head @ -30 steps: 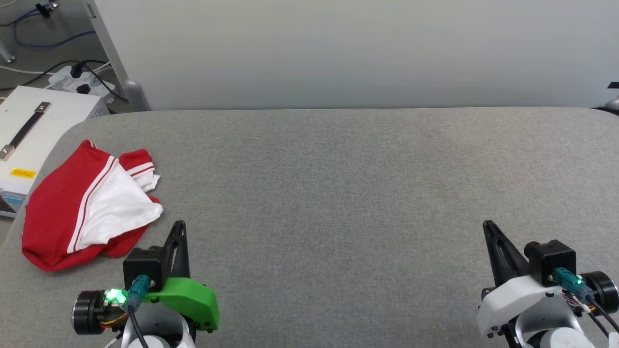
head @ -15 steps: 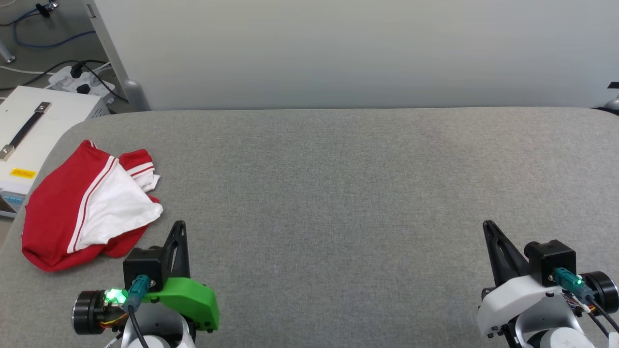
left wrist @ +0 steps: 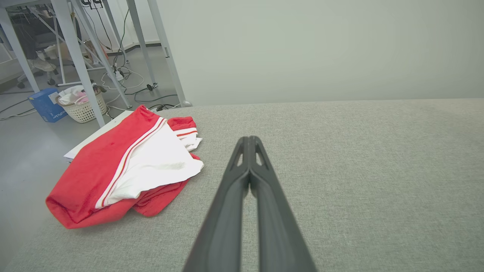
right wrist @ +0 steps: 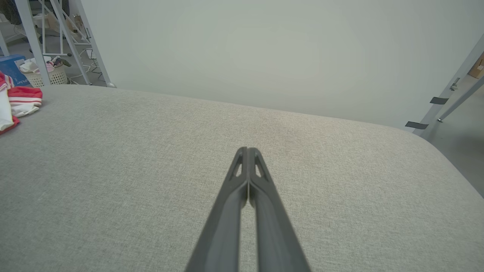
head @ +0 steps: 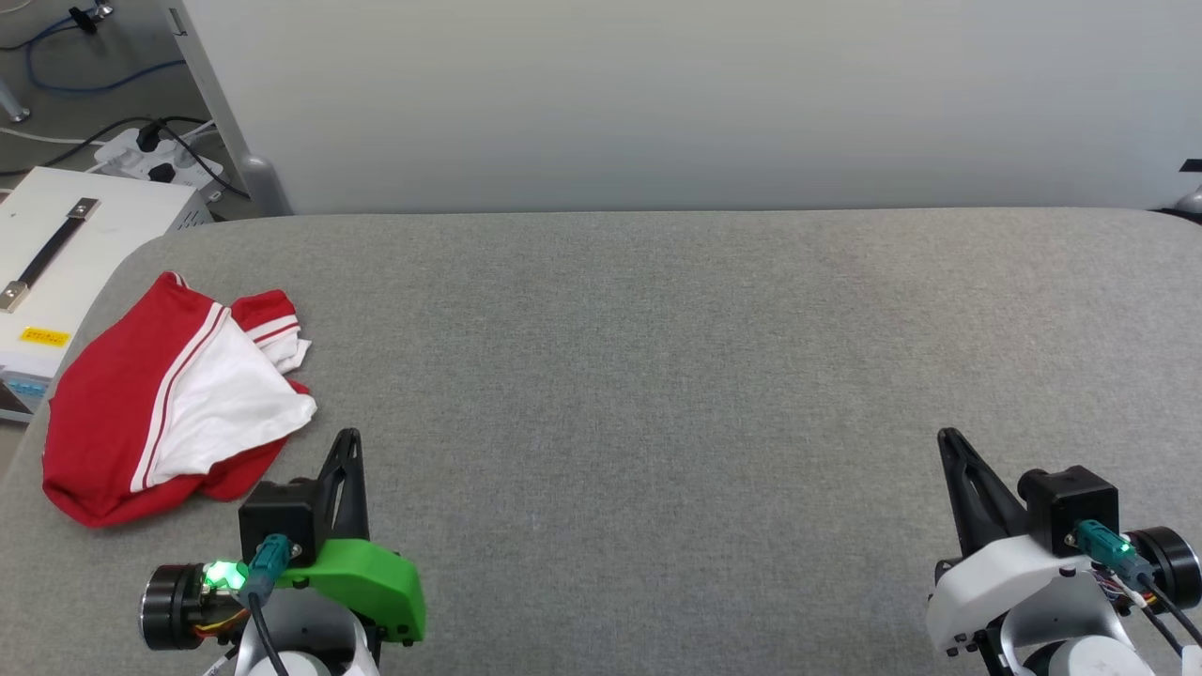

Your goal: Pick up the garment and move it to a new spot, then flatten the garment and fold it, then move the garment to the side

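Garment [head: 103, 413] crumpled, yellow label [head: 44, 336] on white box [head: 113, 235] unreadable

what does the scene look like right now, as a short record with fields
table: grey, fabric-covered
garment: red and white, crumpled in a heap near the table's left edge
left gripper: shut, empty, beside the garment, not touching it
right gripper: shut, empty, over bare table
progress: garment not yet picked up

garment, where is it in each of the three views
Head view: garment at left, on the table's left end.
Left wrist view: garment left of centre, beside the left gripper.
Right wrist view: garment at far left edge, cut off.
Shared landmark: the table's far left corner.
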You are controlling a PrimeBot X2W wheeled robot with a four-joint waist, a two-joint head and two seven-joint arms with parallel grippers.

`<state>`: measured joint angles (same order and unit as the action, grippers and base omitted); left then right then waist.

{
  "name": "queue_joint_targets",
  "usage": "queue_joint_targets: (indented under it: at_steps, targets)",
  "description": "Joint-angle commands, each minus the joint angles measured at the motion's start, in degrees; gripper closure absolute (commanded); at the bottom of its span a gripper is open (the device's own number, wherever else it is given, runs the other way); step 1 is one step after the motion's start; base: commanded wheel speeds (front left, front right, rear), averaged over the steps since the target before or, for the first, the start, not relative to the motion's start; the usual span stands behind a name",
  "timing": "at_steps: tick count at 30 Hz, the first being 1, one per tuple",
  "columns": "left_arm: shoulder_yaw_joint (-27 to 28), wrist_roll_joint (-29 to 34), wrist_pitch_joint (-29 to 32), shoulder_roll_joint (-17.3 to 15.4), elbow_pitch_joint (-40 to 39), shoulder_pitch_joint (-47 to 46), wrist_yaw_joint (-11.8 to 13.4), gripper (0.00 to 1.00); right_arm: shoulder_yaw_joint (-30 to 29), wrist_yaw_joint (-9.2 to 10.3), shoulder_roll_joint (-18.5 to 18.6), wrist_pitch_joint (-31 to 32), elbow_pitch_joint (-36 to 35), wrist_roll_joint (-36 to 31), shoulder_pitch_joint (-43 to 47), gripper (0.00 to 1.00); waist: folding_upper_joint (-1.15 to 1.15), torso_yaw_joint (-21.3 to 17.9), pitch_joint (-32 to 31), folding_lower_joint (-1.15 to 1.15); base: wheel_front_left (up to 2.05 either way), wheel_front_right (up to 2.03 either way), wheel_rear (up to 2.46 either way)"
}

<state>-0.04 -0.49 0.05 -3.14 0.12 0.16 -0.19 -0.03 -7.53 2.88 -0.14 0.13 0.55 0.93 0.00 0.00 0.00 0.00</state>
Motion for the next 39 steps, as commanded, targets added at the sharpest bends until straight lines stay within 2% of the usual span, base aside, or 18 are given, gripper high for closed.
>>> queue_joint_targets:
  at_steps: [1,2,39]
  targets:
    - [0.04,0.49,-0.05,0.26,-0.12,-0.16,0.19,1.0,0.03,0.04,-0.01,0.14,-0.13,-0.55,-0.93,1.0,0.0,0.0,0.0,0.0,0.0,0.0,0.0]
    - [0.01,0.0,0.0,0.0,0.0,0.0,0.0,0.0,0.0,0.0,0.0,0.0,0.0,0.0,0.0,0.0,0.0,0.0,0.0,0.0,0.0,0.0,0.0]
    - [-1.41,-1.08,-3.87,0.06,-1.13,-0.35,1.83,0.0,-0.92,0.01,0.0,-3.83,-2.89,4.57,0.9,0.0,0.0,0.01,0.2,0.0,0.0,0.0,0.0]
